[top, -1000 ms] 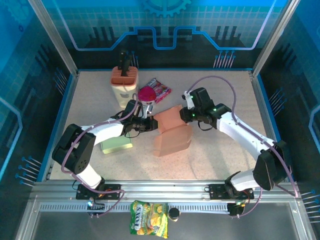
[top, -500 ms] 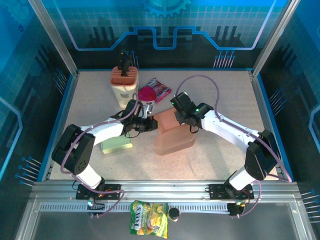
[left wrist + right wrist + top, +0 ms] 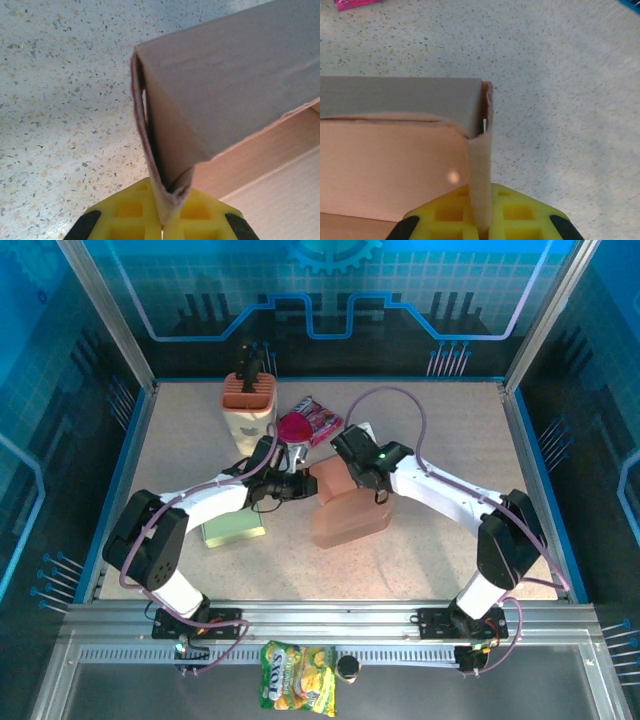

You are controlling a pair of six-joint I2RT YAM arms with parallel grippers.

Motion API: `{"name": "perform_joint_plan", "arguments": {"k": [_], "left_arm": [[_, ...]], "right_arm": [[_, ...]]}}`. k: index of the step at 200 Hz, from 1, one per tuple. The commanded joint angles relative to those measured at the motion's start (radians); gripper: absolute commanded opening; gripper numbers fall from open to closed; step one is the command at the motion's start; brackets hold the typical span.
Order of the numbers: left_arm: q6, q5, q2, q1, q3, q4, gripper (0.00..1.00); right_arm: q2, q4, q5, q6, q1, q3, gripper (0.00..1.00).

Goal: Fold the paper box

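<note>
The paper box sits mid-table, half-formed, between the two arms; the left gripper is clamped on a doubled flap at the box's left end, seemingly to anchor that wall; the right gripper pinches a thin upright flap at a far corner, likely so the panel can be creased inward; a pale green block lies further left.

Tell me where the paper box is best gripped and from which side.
Take a thin upright wall near a corner, not the broad body. The paper box is thin card, so a panel slips edge-on between the jaws, as the left gripper has it at the left end and the right gripper at the far side. Come in low from outside, straddling the panel edge.
</note>
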Motion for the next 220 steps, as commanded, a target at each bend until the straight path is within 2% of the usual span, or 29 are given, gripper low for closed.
{"name": "perform_joint_plan", "arguments": {"k": [1, 24, 58, 77, 109, 131, 144, 220], "left_arm": [[0.013, -0.026, -0.030, -0.025, 0.042, -0.045, 0.00], [0.003, -0.040, -0.030, -0.039, 0.047, -0.048, 0.00], [0.003, -0.055, -0.025, -0.046, 0.058, -0.065, 0.00], [0.004, -0.063, -0.025, -0.047, 0.058, -0.071, 0.00], [0.002, -0.077, -0.017, -0.046, 0.063, -0.081, 0.00], [0.002, -0.080, -0.008, -0.048, 0.068, -0.087, 0.00], [0.002, -0.082, -0.009, -0.049, 0.068, -0.088, 0.00], [0.012, -0.099, 0.009, -0.056, 0.082, -0.112, 0.00]], "right_arm": [[0.061, -0.118, 0.191, 0.065, 0.031, 0.056, 0.00], [0.103, -0.171, 0.271, 0.094, 0.062, 0.087, 0.00], [0.093, -0.166, 0.245, 0.102, 0.070, 0.082, 0.00], [0.044, -0.123, 0.204, 0.077, 0.071, 0.060, 0.11], [-0.029, -0.099, 0.117, 0.042, 0.070, 0.057, 0.38], [-0.075, -0.082, 0.057, 0.035, 0.062, 0.050, 0.47], [-0.082, -0.082, 0.031, 0.038, 0.052, 0.046, 0.47], [-0.012, -0.011, 0.039, 0.053, 0.016, -0.025, 0.20]]}}
